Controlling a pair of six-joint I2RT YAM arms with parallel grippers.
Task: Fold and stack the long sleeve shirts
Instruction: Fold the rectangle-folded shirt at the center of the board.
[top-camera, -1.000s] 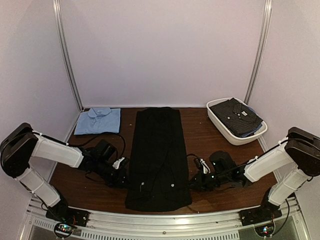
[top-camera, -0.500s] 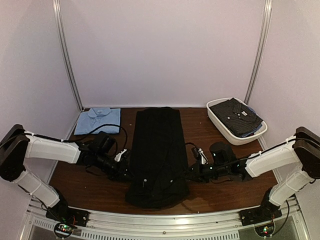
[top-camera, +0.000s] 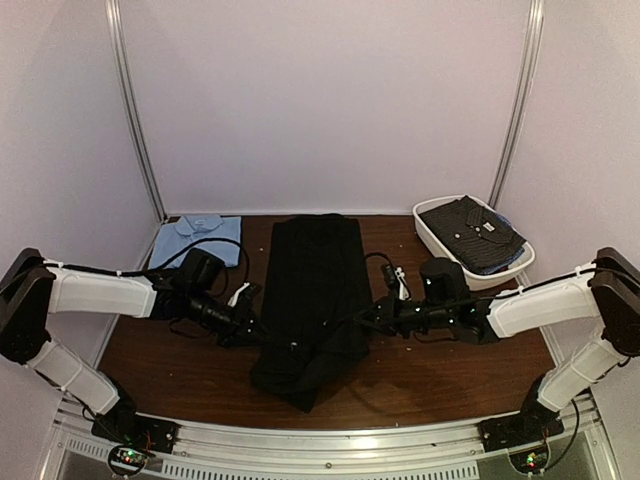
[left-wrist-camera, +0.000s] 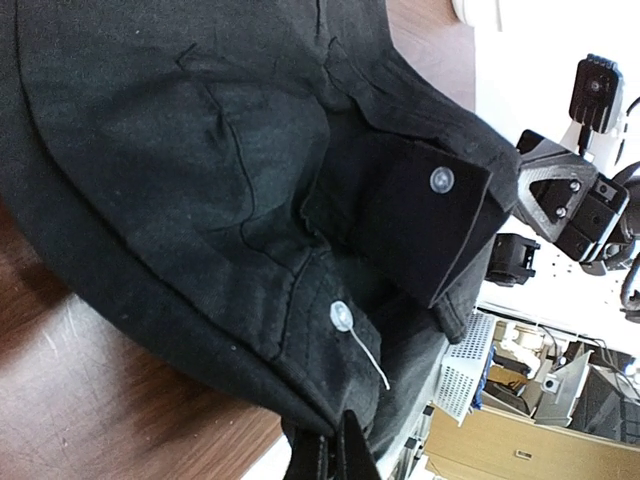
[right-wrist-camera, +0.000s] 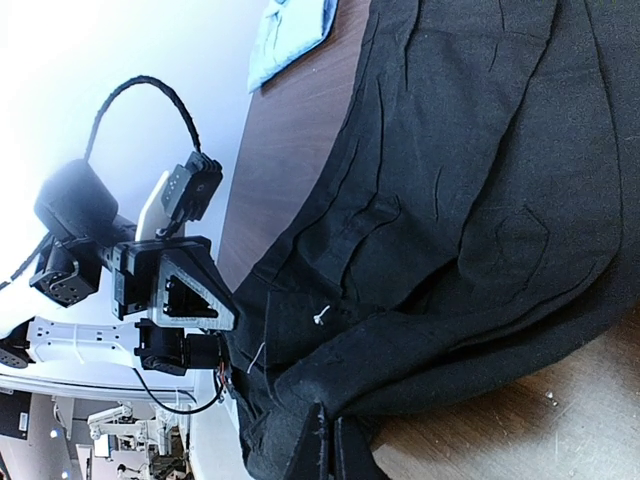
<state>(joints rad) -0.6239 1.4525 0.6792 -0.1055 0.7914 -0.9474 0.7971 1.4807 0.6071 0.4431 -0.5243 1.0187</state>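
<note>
1. Centrally, a black shirt (top-camera: 315, 290) lies lengthwise down the middle of the brown desk (top-camera: 420, 375), its far end flat and its near end gathered up.
2. Left end effector (top-camera: 262, 337): fingers together, clamped on the shirt's left edge near its near end; the left wrist view shows the cloth pinched between the fingers.
3. Right end effector (top-camera: 366, 319): fingers together, clamped on the shirt's right edge, opposite the left one.
4. Between the two grips the near part of the shirt is bunched and sags, with a pointed fold hanging toward the desk's near edge.
5. Two pale buttons (left-wrist-camera: 441, 179) show on the rumpled cloth in the left wrist view, one with a loose thread.
6. A light blue shirt (top-camera: 197, 240) lies folded in the far left corner, collar toward the back wall, beside the black shirt's far end and apart from it by a strip of bare desk.
7. A white tub (top-camera: 432, 237) stands at the far right, well apart from the black shirt, with dark shirts (top-camera: 472, 233) piled in it.
8. Black cables (top-camera: 240, 275) loop from each wrist just beside the shirt's edges; the left one arcs between the light blue shirt and the black one.
9. Pale walls close the desk in on three sides.
</note>
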